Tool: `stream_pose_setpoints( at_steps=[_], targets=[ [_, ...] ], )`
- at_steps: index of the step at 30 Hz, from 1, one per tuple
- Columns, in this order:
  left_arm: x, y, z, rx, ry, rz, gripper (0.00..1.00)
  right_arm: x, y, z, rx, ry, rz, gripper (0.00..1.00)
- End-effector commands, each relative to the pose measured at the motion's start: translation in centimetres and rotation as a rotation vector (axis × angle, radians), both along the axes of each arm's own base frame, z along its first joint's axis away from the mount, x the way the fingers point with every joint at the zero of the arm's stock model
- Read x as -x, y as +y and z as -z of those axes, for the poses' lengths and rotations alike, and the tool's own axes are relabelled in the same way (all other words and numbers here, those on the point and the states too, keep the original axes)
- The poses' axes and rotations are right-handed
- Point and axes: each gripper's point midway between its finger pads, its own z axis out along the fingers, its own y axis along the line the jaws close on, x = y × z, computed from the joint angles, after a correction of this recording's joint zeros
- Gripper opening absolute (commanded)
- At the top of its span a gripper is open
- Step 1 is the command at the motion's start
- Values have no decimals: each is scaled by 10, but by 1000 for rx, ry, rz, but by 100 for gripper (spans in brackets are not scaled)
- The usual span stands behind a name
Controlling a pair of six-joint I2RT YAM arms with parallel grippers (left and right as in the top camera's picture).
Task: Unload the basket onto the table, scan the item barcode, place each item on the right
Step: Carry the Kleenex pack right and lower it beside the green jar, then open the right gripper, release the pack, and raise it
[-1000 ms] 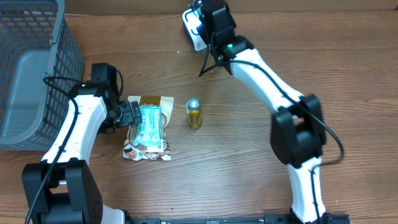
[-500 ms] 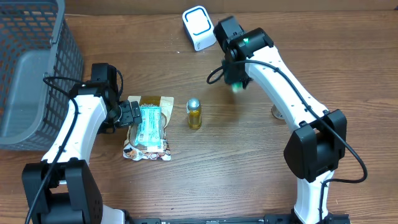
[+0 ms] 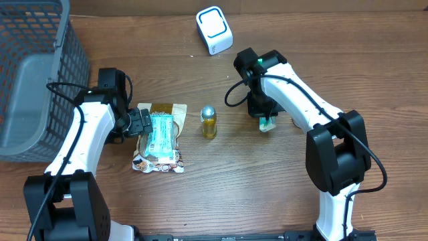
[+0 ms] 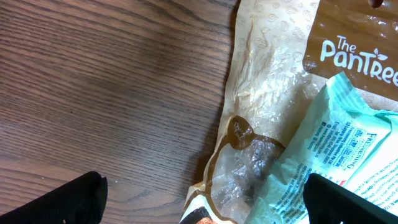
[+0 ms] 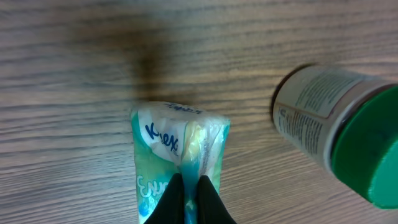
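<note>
Two right fingers (image 5: 175, 200) are pinched tight on the near end of a soft tissue pack (image 5: 178, 146), biting into the crimped wrapper so that the body of the pack hangs free ahead of them. That grip leaves the printed faces uncovered, which suits a barcode read. No barcode shows on the face turned to the wrist camera, and I cannot tell whether the pack touches the tabletop (image 3: 234, 194) or hangs just above it. Just to its right stands a green-capped bottle (image 5: 336, 137), close but apart.

The left fingers (image 4: 67, 200) are spread wide and hold nothing. They straddle the left edge of a brown pouch (image 4: 267, 93) that lies under a teal packet, a stance that looks ready to close on the stack.

To the right of that stack a small bottle (image 3: 208, 122) stands upright, between the two arms. The scanner (image 3: 214, 30) sits at the far edge, well apart from the pack and to its left, so the pack seems to be the item on hand for scanning, with no read possible where it is now. A basket (image 3: 40, 40) fills the far left corner.
</note>
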Motion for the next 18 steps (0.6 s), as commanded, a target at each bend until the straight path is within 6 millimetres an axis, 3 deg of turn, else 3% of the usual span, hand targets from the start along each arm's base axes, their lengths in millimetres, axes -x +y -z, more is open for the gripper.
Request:
stream_pose_setpoints(
  at_steps=[1, 9, 13, 18],
  targets=[
    [-4, -3, -3, 6, -8, 16, 100, 0, -7, 2, 9, -2, 26, 4],
    [-4, -3, -3, 6, -8, 16, 100, 1, -23, 10, 18, 11, 63, 4],
    [-4, -3, -3, 6, -9, 16, 99, 2, -31, 13, 21, 20, 85, 11],
    [-4, -3, -3, 6, -8, 16, 100, -2, -33, 13, 16, 7, 93, 37]
  ],
)
